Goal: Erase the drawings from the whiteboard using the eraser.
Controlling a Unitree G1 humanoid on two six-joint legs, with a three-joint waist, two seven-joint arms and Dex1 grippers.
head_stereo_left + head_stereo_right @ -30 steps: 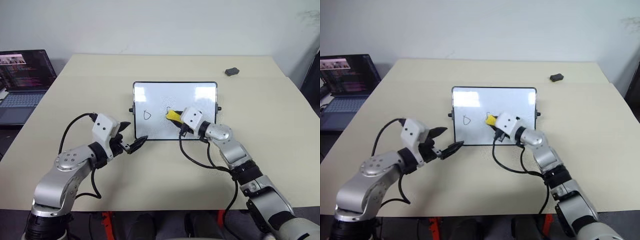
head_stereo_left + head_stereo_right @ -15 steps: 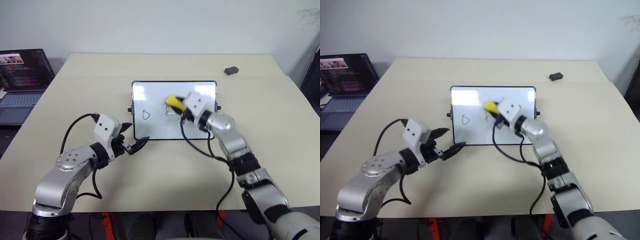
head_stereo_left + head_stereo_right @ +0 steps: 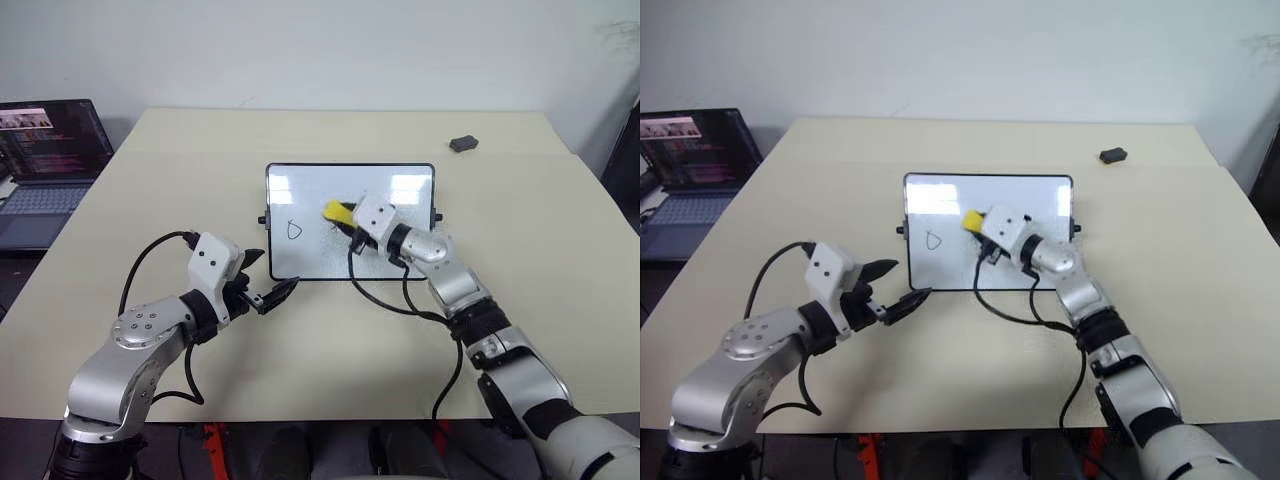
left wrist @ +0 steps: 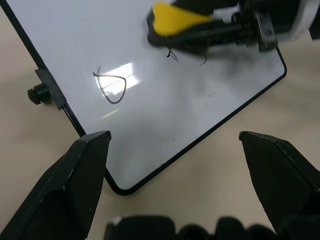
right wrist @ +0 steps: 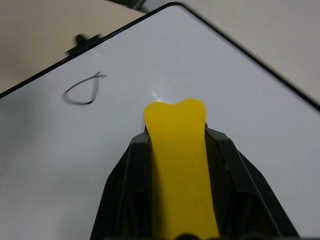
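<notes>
Two grippers noted in the head views: my right gripper (image 3: 345, 220) is clamped on the eraser (image 3: 337, 211) over the middle of the whiteboard (image 3: 300, 190); my left gripper (image 3: 268, 284), jaws apart and empty, hovers at the board's near left corner.

Left wrist view: loop drawing (image 4: 112, 86) lies intact just ahead of my open fingers; faint marks (image 4: 172, 54) sit directly under the eraser.

Right wrist view: eraser tip projects beyond my fingers (image 5: 125, 185), loop beyond it to one side.

Risk, in my judgement: the unheld board may slide under the wiping pressure, leaving smears.
</notes>
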